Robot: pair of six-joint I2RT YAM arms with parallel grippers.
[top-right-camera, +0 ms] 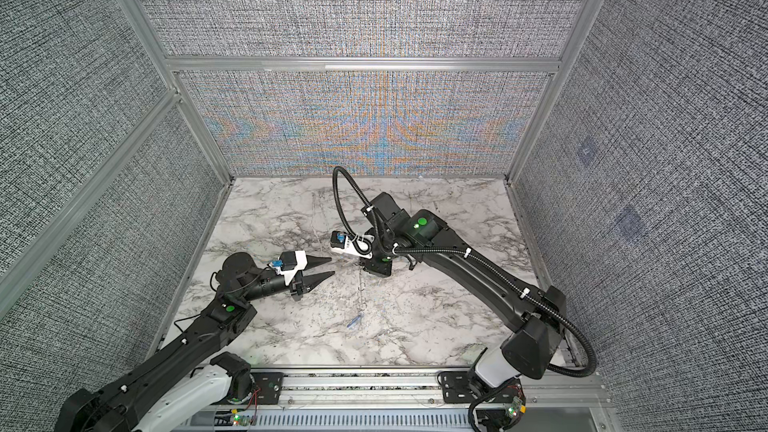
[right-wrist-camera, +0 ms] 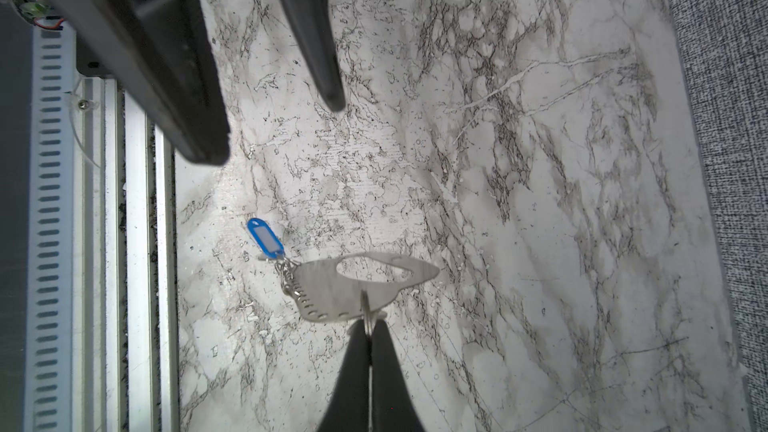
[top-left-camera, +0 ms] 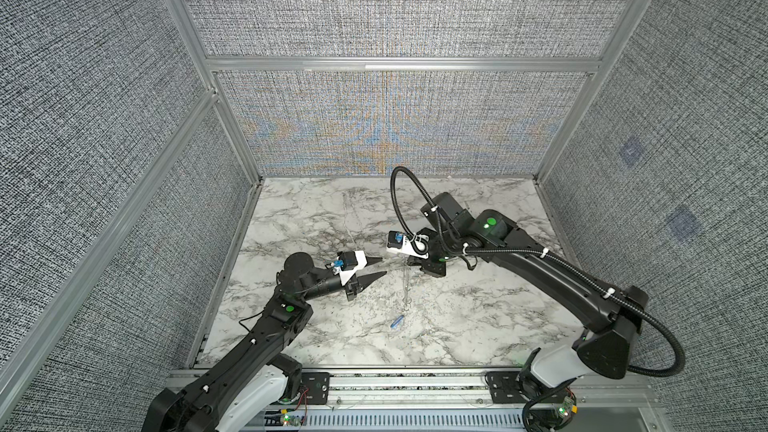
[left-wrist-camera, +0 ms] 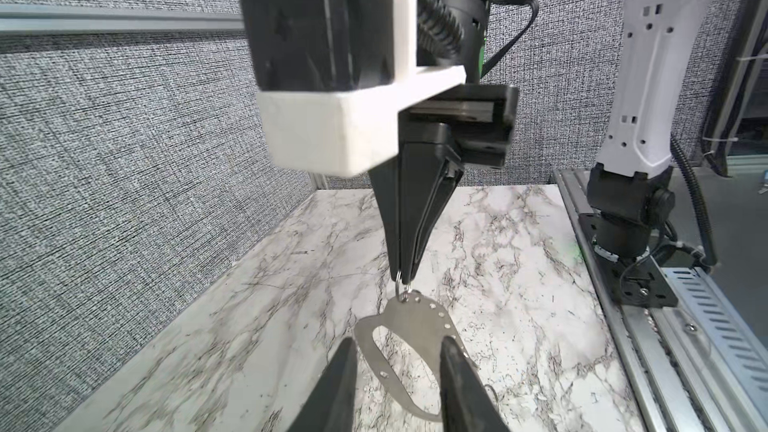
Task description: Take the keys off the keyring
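Observation:
My right gripper [right-wrist-camera: 366,323] is shut on the keyring [right-wrist-camera: 365,305], a thin metal ring, and holds it above the marble table [top-left-camera: 478,317]. A flat grey plate with an oval hole [right-wrist-camera: 324,284], one of the keys, hangs from the ring. A short chain [right-wrist-camera: 287,276] runs from it to the blue tag with a white label [right-wrist-camera: 266,238]. In both top views the plate shows edge-on [top-left-camera: 405,284] with the tag [top-left-camera: 397,321] low beneath it. My left gripper [top-left-camera: 382,266] is open, level with the plate and just short of it. I cannot make out the small silvery key.
Grey fabric walls with aluminium framing [top-left-camera: 399,64] close in the table on three sides. A metal rail [top-left-camera: 407,384] carrying both arm bases runs along the front edge. The right arm's cable hose [top-left-camera: 397,197] loops above the middle.

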